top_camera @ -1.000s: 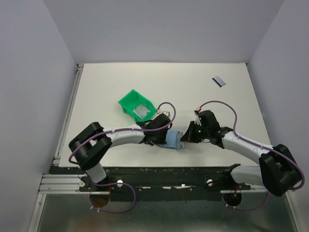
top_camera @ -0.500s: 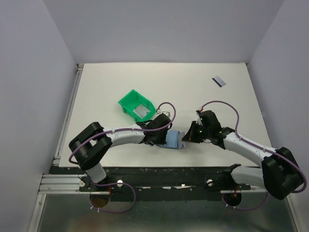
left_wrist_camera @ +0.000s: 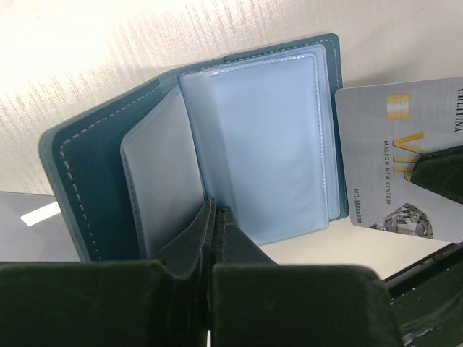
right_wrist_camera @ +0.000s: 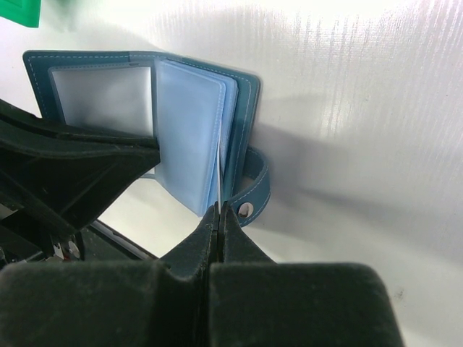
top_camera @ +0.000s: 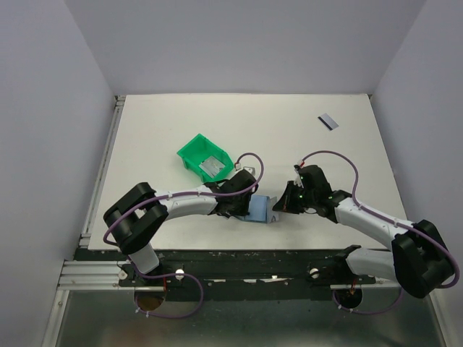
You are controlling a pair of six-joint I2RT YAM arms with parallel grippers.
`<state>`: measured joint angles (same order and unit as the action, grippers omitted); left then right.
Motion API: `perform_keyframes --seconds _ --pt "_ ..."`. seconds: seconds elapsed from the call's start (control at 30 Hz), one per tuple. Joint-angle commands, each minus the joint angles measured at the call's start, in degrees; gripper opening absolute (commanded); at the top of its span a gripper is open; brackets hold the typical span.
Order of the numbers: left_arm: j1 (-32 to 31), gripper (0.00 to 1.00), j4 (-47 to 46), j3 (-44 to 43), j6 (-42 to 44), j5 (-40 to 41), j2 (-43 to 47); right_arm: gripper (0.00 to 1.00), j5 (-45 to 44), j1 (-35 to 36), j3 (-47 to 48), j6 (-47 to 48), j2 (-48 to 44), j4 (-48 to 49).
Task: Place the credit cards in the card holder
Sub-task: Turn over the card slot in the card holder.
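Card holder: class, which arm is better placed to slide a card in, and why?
Right. The right gripper holds a card beside the open holder; the left gripper pinches the holder, steadying it.

Card point(left_wrist_camera: 394, 155) txt, sideways: "VI…", "MALSON NEW CENTURY", "NO.8888…"; top-edge word cut off.

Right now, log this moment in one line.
left gripper: shut on slate-blue folding card holder | right gripper: shut on silver-grey credit card | card beside sleeves, not inserted
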<state>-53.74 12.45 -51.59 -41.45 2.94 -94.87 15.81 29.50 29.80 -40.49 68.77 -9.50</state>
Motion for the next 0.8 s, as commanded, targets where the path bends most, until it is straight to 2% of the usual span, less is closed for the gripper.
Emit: perform_keyframes --seconds 0.0,0.77 --pt "-0.3 0.0 1.4 -0.4 0.0 -0.8 -1.8 0.0 1.3 -0.4 0.0 0.3 0.8 1.1" --pt "-0.4 0.0 1.4 -0.7 0.1 -1.1 -2.4 0.0 4.5 -0.3 -0.4 1.1 2.2 4.3"
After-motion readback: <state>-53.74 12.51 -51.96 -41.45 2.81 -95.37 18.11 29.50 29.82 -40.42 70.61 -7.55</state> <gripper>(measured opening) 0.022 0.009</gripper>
